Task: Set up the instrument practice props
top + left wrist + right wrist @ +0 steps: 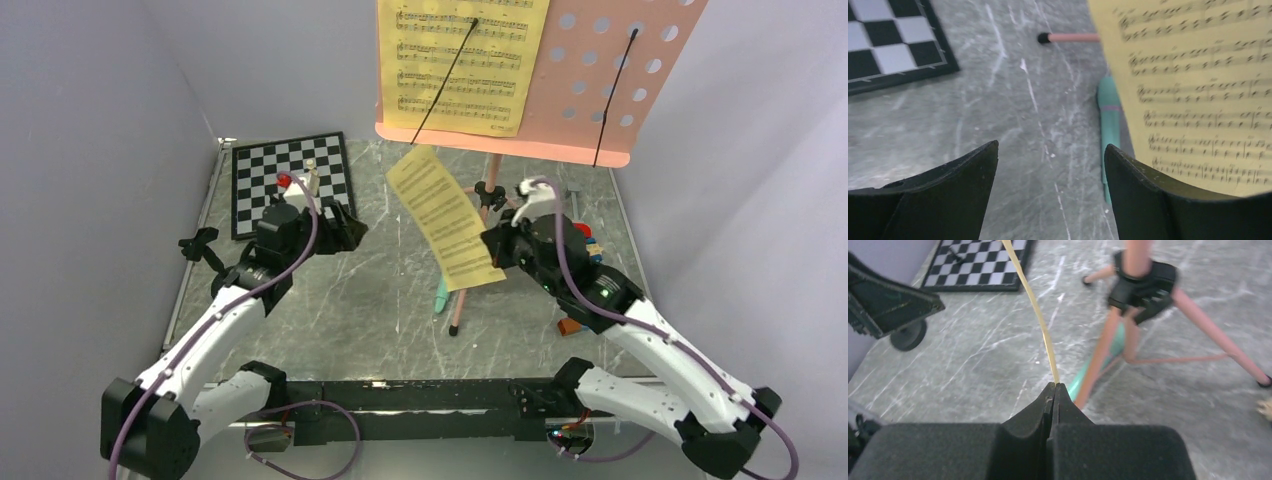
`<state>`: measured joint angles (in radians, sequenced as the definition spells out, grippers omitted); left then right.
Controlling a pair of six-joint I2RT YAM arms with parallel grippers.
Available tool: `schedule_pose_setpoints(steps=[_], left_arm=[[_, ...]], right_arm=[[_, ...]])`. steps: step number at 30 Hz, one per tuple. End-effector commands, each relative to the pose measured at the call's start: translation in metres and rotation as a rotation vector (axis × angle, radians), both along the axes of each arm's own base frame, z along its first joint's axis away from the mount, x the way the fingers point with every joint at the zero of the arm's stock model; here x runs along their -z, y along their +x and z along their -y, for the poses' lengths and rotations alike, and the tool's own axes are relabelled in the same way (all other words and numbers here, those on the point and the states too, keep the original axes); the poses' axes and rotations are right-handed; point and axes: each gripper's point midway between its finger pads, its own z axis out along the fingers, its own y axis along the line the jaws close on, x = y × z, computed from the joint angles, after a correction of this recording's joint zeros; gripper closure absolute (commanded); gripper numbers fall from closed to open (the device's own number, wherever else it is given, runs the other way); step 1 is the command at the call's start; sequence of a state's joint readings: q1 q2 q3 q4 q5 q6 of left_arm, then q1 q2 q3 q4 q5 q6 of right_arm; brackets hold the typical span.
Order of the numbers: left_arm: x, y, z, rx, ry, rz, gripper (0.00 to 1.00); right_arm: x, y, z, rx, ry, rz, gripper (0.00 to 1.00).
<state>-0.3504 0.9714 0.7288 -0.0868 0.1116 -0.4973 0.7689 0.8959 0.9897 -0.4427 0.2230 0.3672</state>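
The pink music stand (pixel 585 100) rises at the back, and one yellow sheet-music page (pixel 462 60) rests on its desk. My right gripper (pixel 1054 386) is shut on the right edge of a second yellow page (pixel 445 215), which hangs curved in the air left of the stand's pole (pixel 1143 285). The mint-green tube (pixel 441 293) lies on the table under that page, beside a pink leg (pixel 1068 37). My left gripper (pixel 1050 147) hovers open over bare table, left of the tube (pixel 1110 115), with nothing between its fingers. A small black stand (pixel 200 245) sits at the far left.
A chessboard (pixel 290 180) with a black and a white piece lies at the back left. Small toy blocks (pixel 590 250) and an orange one (pixel 570 326) lie by the right arm. The stand's tripod legs (pixel 1218 340) spread across the middle. Grey walls close in both sides.
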Motion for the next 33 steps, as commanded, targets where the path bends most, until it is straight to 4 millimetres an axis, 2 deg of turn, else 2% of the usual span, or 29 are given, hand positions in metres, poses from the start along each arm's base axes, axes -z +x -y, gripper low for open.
schedule_pose_setpoints(steps=[1,8,13,18,23,28,33], left_arm=[[-0.031,0.001,0.043,0.169,-0.153,0.106,0.17],[-0.033,0.006,0.087,0.298,-0.296,0.201,0.14],[-0.033,0.016,0.109,0.360,-0.366,0.234,0.13],[-0.020,0.017,0.129,0.412,-0.395,0.214,0.13],[-0.011,0.007,0.141,0.448,-0.432,0.200,0.12],[-0.007,-0.005,0.160,0.500,-0.481,0.199,0.11],[-0.001,-0.006,0.173,0.525,-0.518,0.182,0.12]], right_arm=[[0.022,-0.006,0.058,0.235,-0.082,-0.065,1.00],[0.038,-0.013,0.093,0.409,-0.071,-0.114,1.00],[0.041,-0.017,0.118,0.531,-0.045,-0.120,1.00],[0.045,-0.020,0.136,0.604,-0.050,-0.127,1.00],[0.047,-0.020,0.140,0.620,-0.030,-0.126,1.00],[0.050,-0.019,0.136,0.604,-0.017,-0.134,1.00],[0.050,-0.017,0.134,0.598,-0.006,-0.135,1.00]])
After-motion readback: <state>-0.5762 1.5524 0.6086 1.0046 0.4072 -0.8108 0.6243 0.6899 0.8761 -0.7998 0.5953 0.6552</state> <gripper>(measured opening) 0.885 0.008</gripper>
